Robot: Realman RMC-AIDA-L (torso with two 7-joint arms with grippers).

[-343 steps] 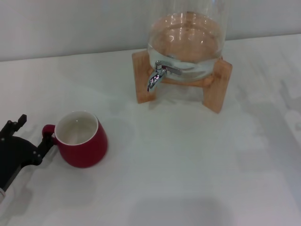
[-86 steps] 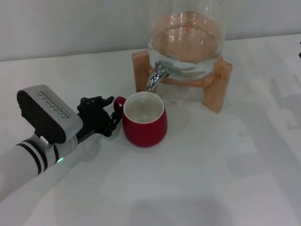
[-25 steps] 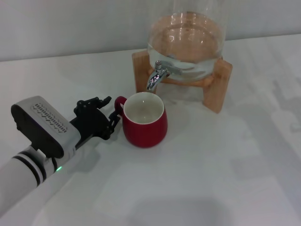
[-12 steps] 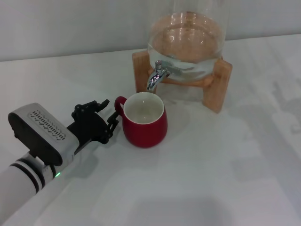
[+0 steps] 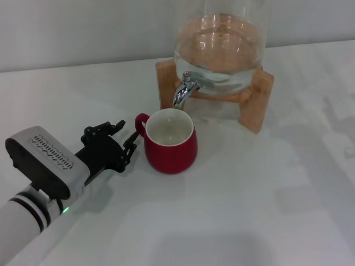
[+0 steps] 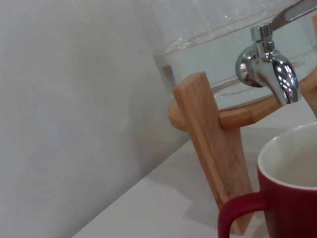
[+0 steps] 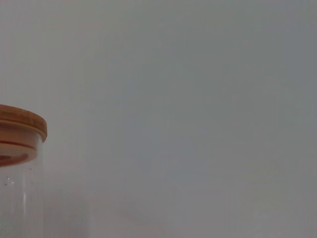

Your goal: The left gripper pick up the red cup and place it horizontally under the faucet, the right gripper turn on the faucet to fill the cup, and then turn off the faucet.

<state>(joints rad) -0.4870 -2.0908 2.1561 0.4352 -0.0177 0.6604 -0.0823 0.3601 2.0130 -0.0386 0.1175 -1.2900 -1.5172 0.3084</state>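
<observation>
White tabletop (image 5: 233,210): we see the red cup (image 5: 170,141) upright below the faucet (image 5: 183,90), apparently empty. Our left gripper (image 5: 123,141), fingers spread, sits beside the handle. Filling remains; right gripper unseen.

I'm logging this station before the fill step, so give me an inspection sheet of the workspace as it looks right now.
Surface: white table, bare apart from the job's things.
Red cup: upright on the table, empty, its mouth below and slightly in front of the spout.
Faucet: chrome tap on a glass dispenser holding water, on a wooden stand; no water running.
Clutter: nothing seen.
Left hand: open, beside the cup's handle, not gripping it.
Right hand: not in view; its wrist camera shows only the dispenser's wooden lid.
Cables: nothing seen.
Surroundings: plain pale wall.
</observation>
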